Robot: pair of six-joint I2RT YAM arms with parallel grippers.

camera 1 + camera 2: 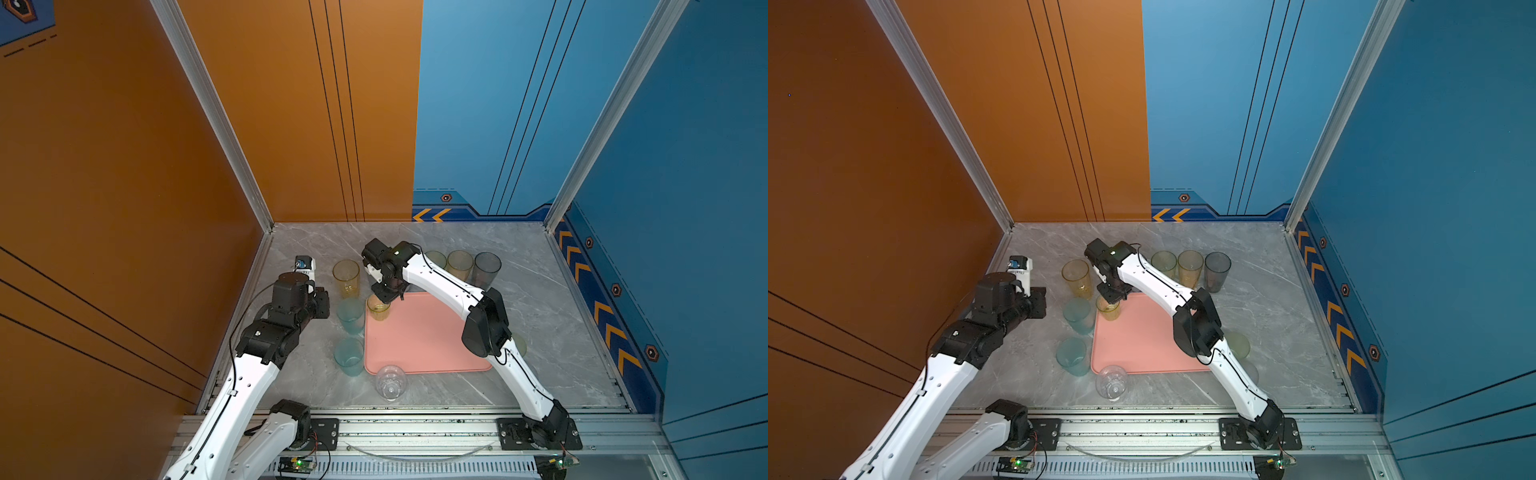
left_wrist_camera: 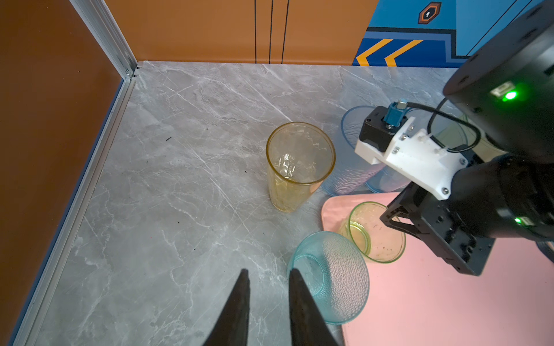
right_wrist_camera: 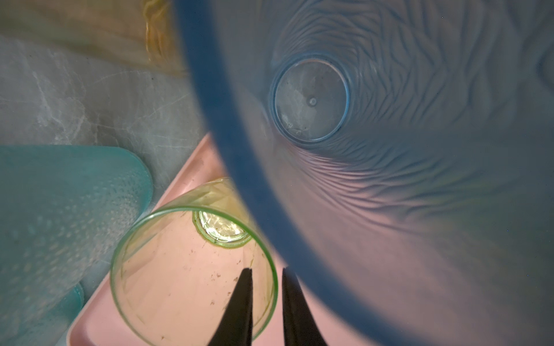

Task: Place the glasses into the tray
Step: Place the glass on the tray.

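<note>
Black fingers of the right gripper [image 3: 265, 269] stand slightly parted astride the rim of a short green glass [image 3: 186, 269], one inside and one outside, not pinching it. That glass stands upright in a corner of the pink tray [image 3: 99, 323]. A tall blue glass [image 3: 389, 149] looms just beside. The left gripper [image 2: 268, 271], narrowly open and empty, hovers over the table [image 2: 180, 179] beside a teal glass [image 2: 332, 278].

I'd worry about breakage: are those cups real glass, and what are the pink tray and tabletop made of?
Probably thin tinted plastic, not glass: the teal cup has moulded dimples, the blue cup moulded ripples, the green cup fine scuffs. Tray: smooth pink plastic, judging by its moulded rounded corners. Tabletop: grey marble look with white veins; stone or printed laminate, I cannot tell.
</note>
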